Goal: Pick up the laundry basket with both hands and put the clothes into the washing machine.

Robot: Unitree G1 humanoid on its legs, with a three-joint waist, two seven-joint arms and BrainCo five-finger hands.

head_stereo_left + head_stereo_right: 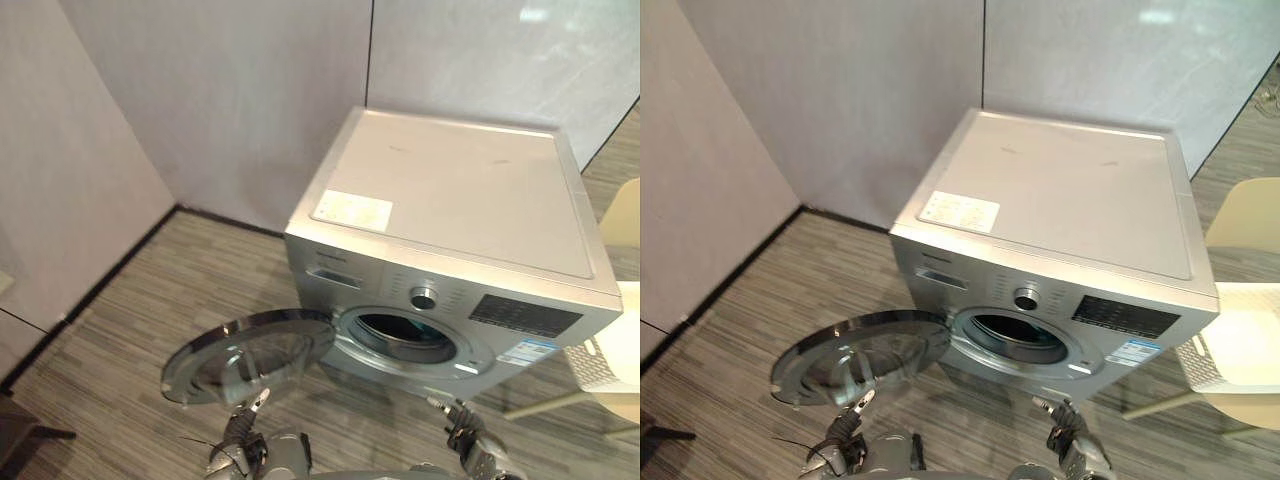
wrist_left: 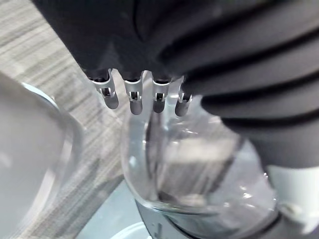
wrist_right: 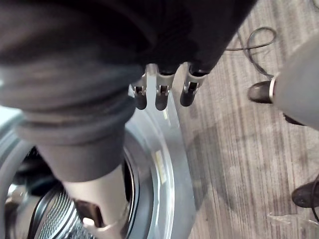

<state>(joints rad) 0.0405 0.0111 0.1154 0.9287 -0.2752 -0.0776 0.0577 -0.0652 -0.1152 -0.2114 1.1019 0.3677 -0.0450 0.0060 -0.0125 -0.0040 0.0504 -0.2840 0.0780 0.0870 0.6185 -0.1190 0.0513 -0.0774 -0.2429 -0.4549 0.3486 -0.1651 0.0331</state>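
left hand (image 1: 240,440): we saw it low beside the door; fingers (image 2: 133,97) spread open, gripping nothing we could see.
door (image 1: 250,355): swung fully open toward the left, glass bowl up, which left the drum mouth clear for loading.
washing machine (image 1: 450,230): silver front-loader; we made out no clothes in the drum opening (image 1: 405,338).
right hand (image 1: 470,440): we saw it low before the machine front; fingers (image 3: 159,97) spread open, holding nothing.
white basket (image 1: 600,365): likely the laundry basket, on a chair right of the machine, well apart from both hands.
obstruction: we judged the open door crowds the left side.
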